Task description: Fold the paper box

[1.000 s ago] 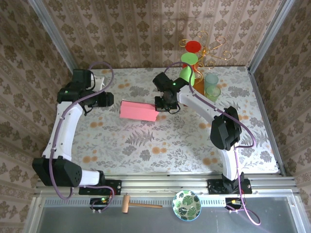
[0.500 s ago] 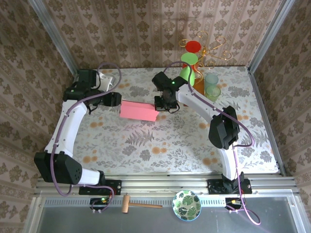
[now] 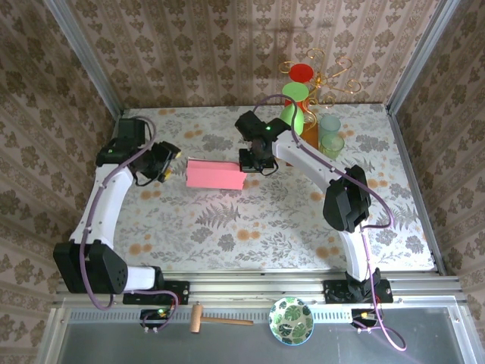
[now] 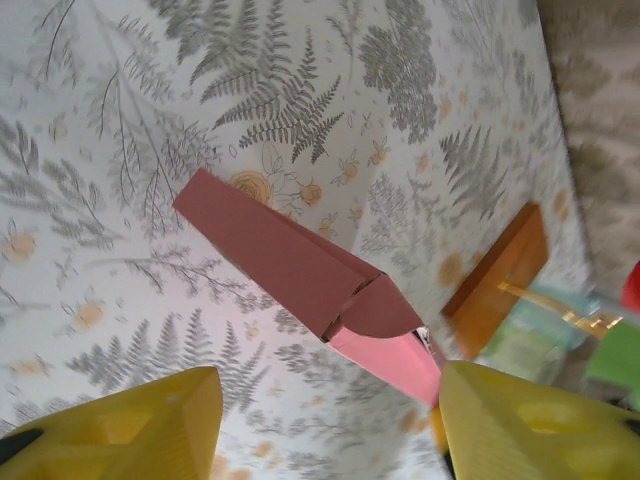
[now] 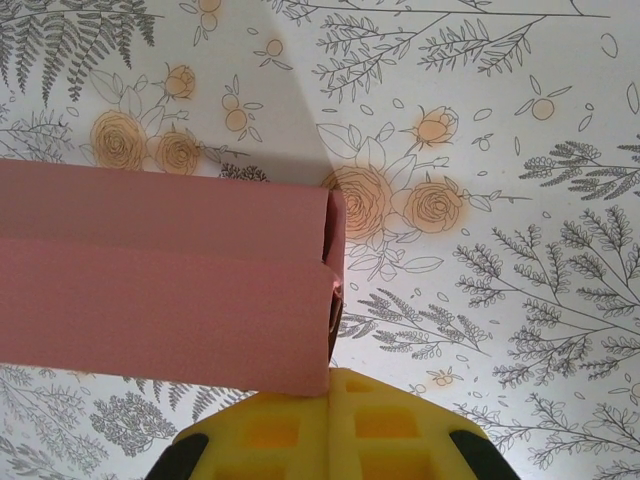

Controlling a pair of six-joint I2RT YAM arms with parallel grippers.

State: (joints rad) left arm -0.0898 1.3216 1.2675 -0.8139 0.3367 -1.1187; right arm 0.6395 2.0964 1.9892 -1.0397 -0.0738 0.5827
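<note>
Flanking the paper box (image 3: 216,174), left end effector (image 3: 161,161) gapes, right end effector (image 3: 253,161) pinched together near cups (image 3: 330,135).

- The paper box (image 3: 216,174) is pink thin cardboard, folded up into a long, shallow, closed rectangle.
- It lies flat on the floral desk (image 3: 250,227), left of centre in the far half, its long sides running roughly left to right.
- The left wrist view shows the box (image 4: 290,260) end-on and slantwise: a darker pink top, a rounded tucked end flap and a lighter pink side.
- In the right wrist view the top of the box (image 5: 160,300) shows two long panels meeting at a lengthwise step, with a narrow gap at the right end.
</note>
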